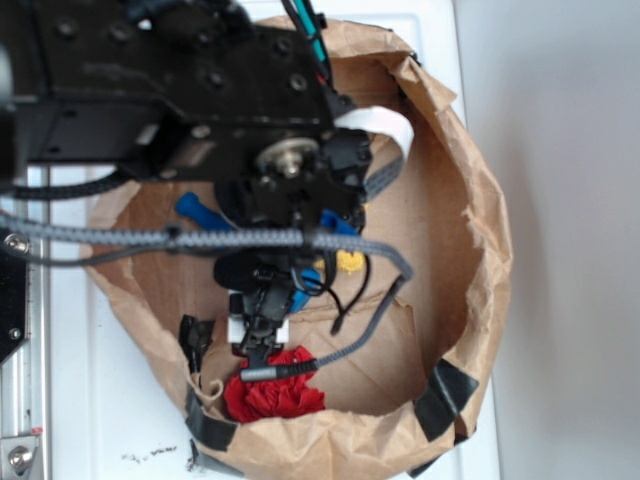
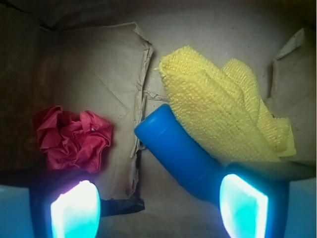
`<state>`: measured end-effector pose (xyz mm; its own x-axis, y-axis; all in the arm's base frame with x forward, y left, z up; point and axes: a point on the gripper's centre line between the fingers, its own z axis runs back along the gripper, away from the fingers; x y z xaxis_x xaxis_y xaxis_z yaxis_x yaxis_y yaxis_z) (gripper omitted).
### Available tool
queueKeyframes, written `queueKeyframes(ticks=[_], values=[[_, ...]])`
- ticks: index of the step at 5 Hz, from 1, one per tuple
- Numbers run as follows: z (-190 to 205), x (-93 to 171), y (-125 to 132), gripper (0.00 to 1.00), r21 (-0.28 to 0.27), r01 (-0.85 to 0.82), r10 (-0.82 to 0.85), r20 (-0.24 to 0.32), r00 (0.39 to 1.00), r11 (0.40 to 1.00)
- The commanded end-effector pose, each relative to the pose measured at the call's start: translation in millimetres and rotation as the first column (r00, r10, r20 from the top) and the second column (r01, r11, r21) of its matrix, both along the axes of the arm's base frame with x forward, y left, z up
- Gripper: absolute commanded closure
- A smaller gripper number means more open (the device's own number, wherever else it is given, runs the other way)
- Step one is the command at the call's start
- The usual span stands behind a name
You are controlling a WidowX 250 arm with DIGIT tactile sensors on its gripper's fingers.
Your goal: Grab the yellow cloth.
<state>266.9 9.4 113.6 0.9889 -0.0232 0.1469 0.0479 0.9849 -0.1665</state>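
Paper bag (image 1: 470, 260): brown, rolled-down rim ringing the claw on all sides, creased floor below it.
Robot arm (image 1: 180, 100): black, reaching over the bag from above.
Yellow cloth (image 2: 223, 114): bunched on the bag floor ahead of the right finger, untouched.
Blue bottle (image 2: 178, 153): lying between cloth and claw, one end beside the right finger.
Red cloth (image 2: 74, 139): crumpled, just ahead of the left finger.
Claw (image 2: 158, 206): spread wide, pinching nothing, fingertips (image 2: 74, 213) glowing.
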Motion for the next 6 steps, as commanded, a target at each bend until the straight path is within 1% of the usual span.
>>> queueKeyframes(ticks=[1,2,3,4,5,6], values=[[10,3,0,0.0,0.009,-0.009,0.008,0.034,0.999,1.0],[10,3,0,0.0,0.009,-0.009,0.008,0.034,0.999,1.0],[3,30,4,0.0,0.032,-0.065,0.064,0.036,0.997,0.997],[-3,50,8,0.0,0.081,-0.136,0.132,0.049,0.99,0.987],[-13,59,9,0.0,0.125,-0.187,0.18,0.068,0.981,0.974],[-31,53,-6,0.0,0.193,-0.166,0.152,0.084,0.985,0.967]])
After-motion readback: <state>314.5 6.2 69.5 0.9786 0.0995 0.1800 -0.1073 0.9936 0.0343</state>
